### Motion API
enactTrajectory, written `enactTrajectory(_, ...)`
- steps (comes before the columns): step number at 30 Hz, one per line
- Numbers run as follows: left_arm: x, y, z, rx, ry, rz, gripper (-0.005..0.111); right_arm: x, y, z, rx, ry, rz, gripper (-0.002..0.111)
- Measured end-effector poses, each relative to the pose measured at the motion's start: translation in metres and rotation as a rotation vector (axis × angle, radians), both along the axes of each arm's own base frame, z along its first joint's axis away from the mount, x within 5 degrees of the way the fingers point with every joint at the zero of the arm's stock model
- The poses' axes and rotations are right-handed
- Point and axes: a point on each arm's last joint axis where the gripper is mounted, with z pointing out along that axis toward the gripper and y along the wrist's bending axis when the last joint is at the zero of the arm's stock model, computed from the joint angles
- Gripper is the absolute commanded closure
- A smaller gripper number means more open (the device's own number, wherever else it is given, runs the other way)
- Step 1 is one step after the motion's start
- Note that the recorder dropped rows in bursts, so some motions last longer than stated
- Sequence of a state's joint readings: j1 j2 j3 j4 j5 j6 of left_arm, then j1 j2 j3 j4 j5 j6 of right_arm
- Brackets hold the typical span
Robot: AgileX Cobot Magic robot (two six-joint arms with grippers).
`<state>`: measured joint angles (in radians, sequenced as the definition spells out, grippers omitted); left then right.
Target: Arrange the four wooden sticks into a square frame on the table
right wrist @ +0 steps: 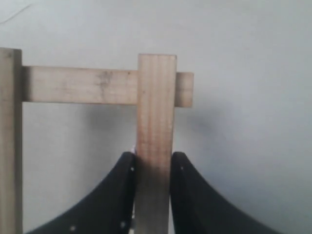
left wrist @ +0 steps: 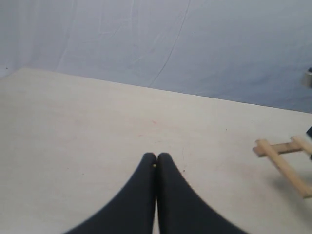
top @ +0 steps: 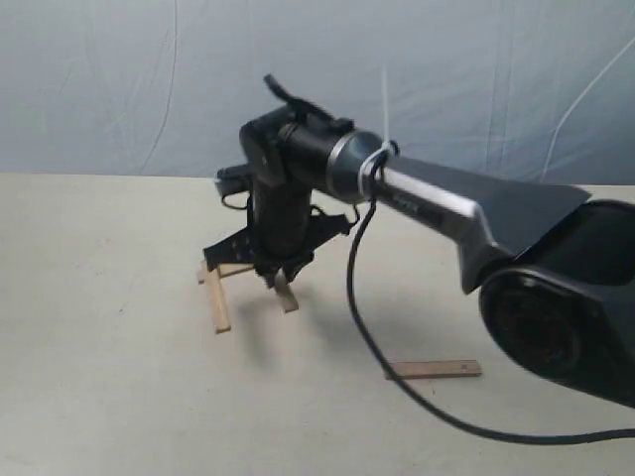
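My right gripper (top: 281, 273) reaches across to the left of centre and is shut on one wooden stick (right wrist: 156, 112), its fingers (right wrist: 122, 190) on either side. That stick's far end lies over a crosswise stick (right wrist: 78, 85), which joins a third stick (right wrist: 9, 146) at its other end, making three sides of the square frame. In the exterior view these are the held stick (top: 287, 296), the back stick (top: 233, 268) and the left stick (top: 216, 297). A fourth stick (top: 437, 370) lies alone on the table (top: 99, 377), nearer the front right. My left gripper (left wrist: 156, 161) is shut and empty, away from the sticks.
The right arm's black cable (top: 362, 327) trails over the table beside the lone stick. A blue-grey cloth backdrop (top: 119, 79) stands behind the table's far edge. The left wrist view shows two joined sticks (left wrist: 285, 168) off to one side.
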<state>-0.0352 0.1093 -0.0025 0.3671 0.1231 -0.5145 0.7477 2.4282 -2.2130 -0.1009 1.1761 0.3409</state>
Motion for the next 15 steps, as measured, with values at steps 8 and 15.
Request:
enactTrajectory(8, 0.000, 0.000, 0.000, 0.004, 0.000, 0.000, 0.107, 0.014, -0.067, 0.053, -0.053, -0.056, -0.066, 0.109)
enactTrajectory(15, 0.000, 0.000, 0.000, 0.005, 0.001, 0.001, 0.107, -0.007, -0.148, 0.016, -0.111, 0.073, -0.170, 0.109)
